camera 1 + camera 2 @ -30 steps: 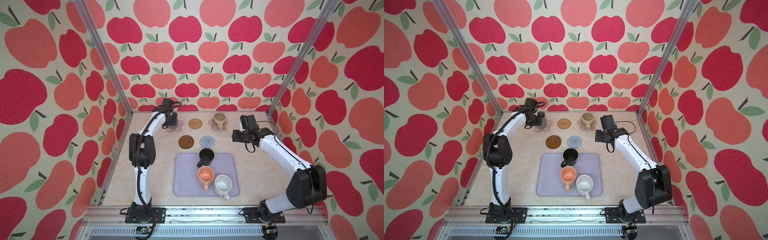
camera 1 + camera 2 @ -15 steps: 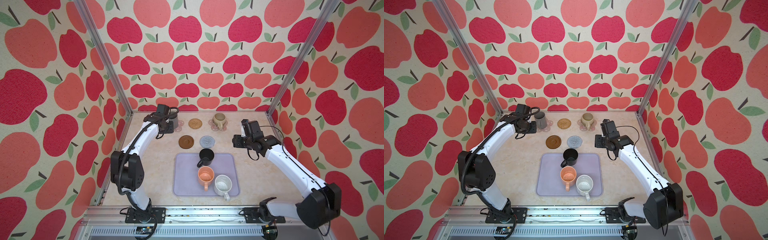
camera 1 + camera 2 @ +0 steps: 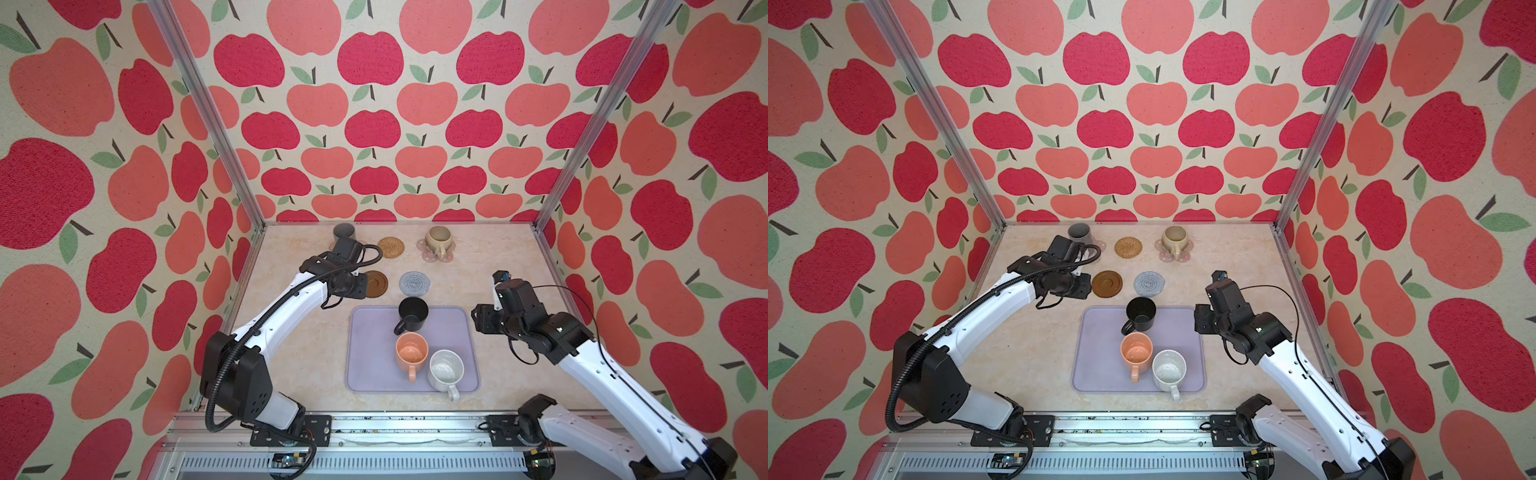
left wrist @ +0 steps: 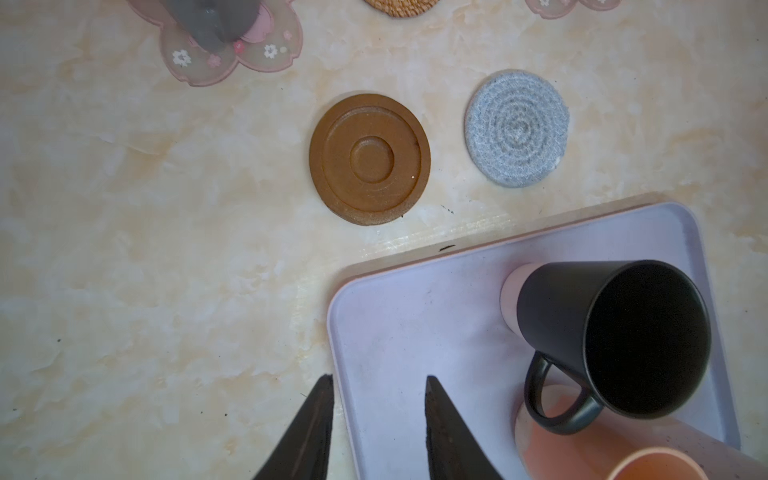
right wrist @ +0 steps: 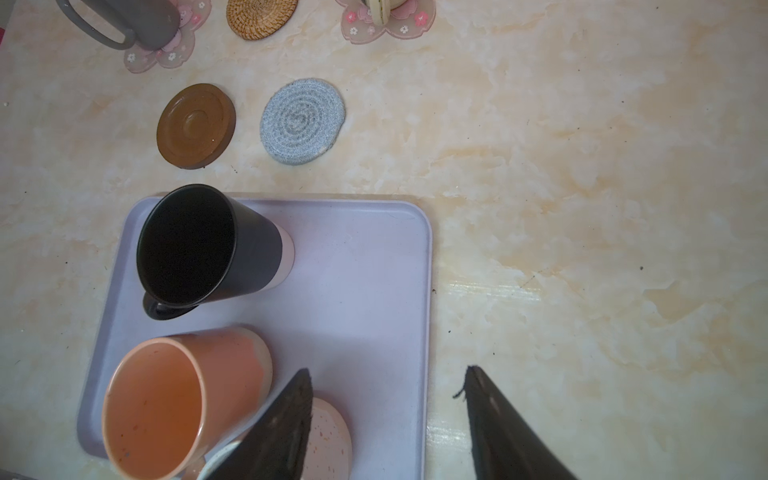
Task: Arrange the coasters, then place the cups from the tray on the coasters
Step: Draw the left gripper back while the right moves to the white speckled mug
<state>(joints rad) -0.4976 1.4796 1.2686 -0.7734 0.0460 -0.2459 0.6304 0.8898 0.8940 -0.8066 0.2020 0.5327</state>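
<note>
- Grey cup (image 3: 344,232) and beige cup (image 3: 438,237) already sit on pink flower coasters (image 4: 274,62) at the counter's (image 3: 311,353) back. 3 more, black cup (image 3: 412,311), peach cup (image 3: 411,351) and speckled cup (image 3: 445,368), stand on the tray (image 3: 361,374).
- Left claw (image 4: 379,378) hangs part-open and empty over the tray's corner; right claw (image 5: 388,370) gapes wider, also empty.
- Likely next — the speckled cup: pinch its rim away from the handle, lift straight, centre it on the brown disc (image 3: 376,284).

You're looking into a robotics lab test cell: 3 apple-print walls (image 3: 374,124) box in a marble-look desk (image 3: 320,365), bare aluminium posts (image 3: 210,124) frame the corners, and the left arm (image 3: 282,307) and right arm (image 3: 602,374) are mounted on a metal rail (image 3: 415,432) along the desk's front edge.
</note>
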